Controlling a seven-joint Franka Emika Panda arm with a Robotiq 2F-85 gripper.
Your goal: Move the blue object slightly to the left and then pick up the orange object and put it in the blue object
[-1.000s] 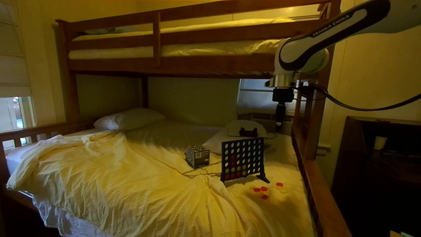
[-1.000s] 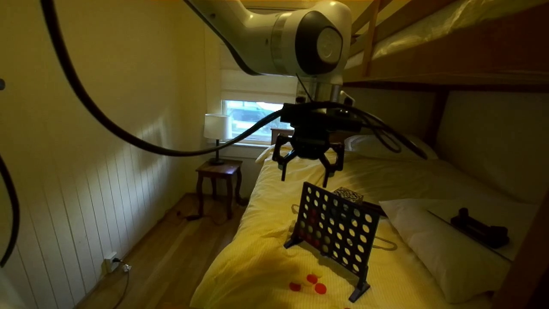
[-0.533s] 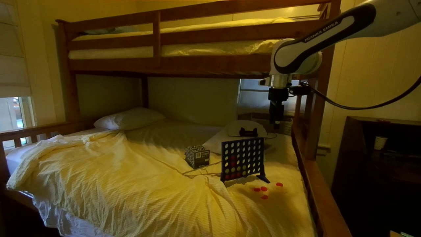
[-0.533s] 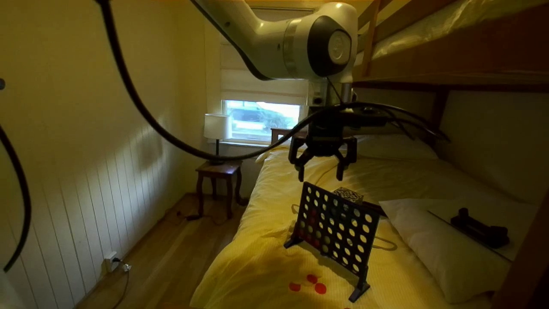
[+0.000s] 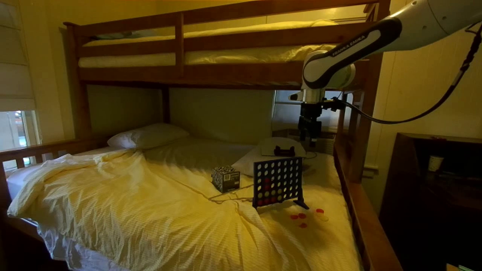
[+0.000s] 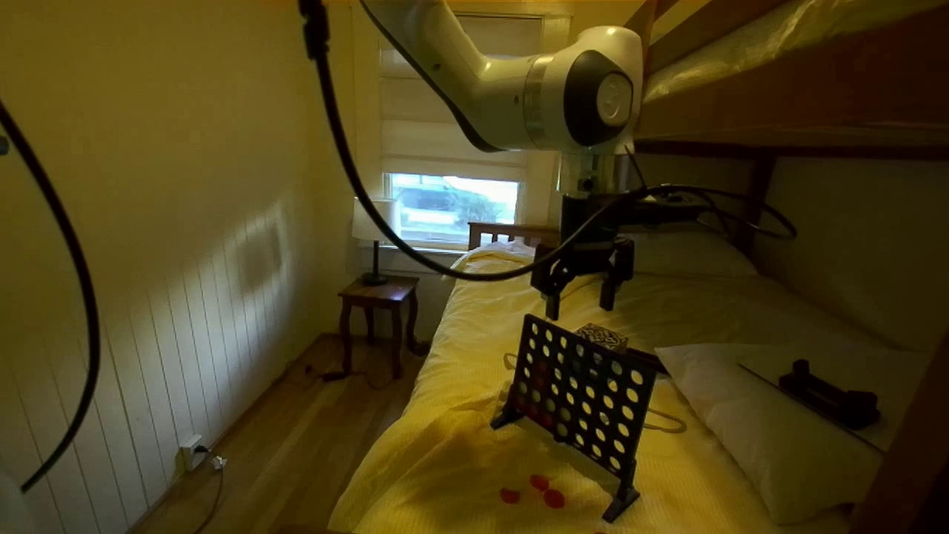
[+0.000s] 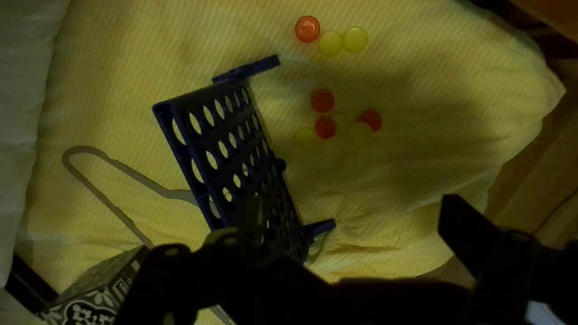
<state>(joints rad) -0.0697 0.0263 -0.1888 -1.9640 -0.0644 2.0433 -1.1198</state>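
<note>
The blue rack [image 5: 282, 181] stands near 4 red discs [image 7: 322, 100] on the bunk bed's [image 5: 241, 75] yellow bedspread [image 5: 150, 218], the gripper [image 6: 580, 310] wide above.

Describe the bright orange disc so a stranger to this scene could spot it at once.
In the wrist view, find the striped yellow bedcover, then the blue rack standing on it. Past the rack's upper foot, beside two yellow discs, lies the orange disc. Unlike the darker red discs below, it is brighter and shows rings.
</note>
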